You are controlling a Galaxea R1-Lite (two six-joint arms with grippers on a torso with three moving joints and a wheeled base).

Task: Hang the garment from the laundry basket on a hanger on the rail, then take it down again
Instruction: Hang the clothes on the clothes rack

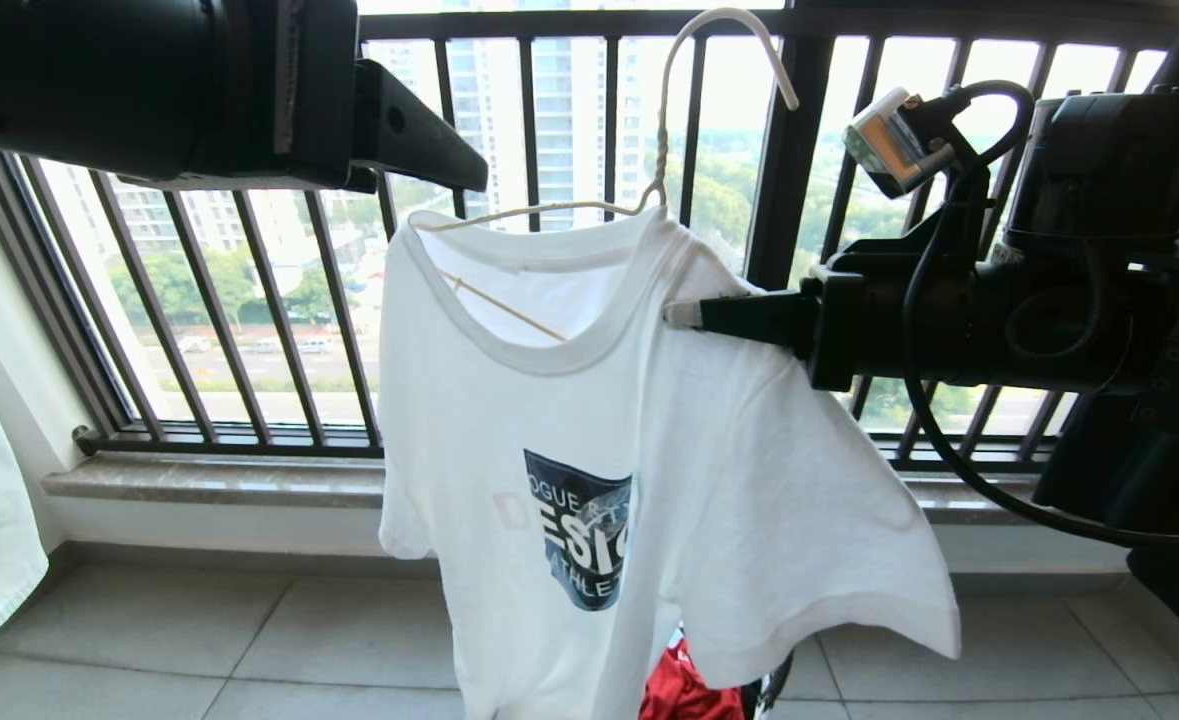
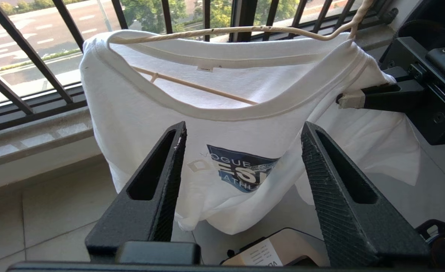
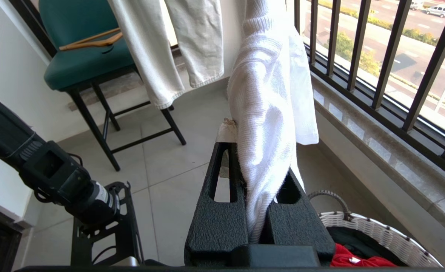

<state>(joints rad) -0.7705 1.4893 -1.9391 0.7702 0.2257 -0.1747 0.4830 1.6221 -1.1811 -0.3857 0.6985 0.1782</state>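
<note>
From the head, the white garment (image 1: 589, 420) with its navy chest graphic drapes on the hanger (image 1: 661, 150), its shoulder pinched by the right gripper (image 1: 684, 313); the left wrist shows the left gripper (image 2: 241, 132) spread, empty, before its ribbed collar; the right wrist shows fabric clamped above the laundry basket (image 3: 377, 230).

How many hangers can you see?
2. The thin beige hanger is inside the white T-shirt, which the right gripper pinches at the shoulder. A wooden hanger lies on the green chair. Others may be hidden.
</note>
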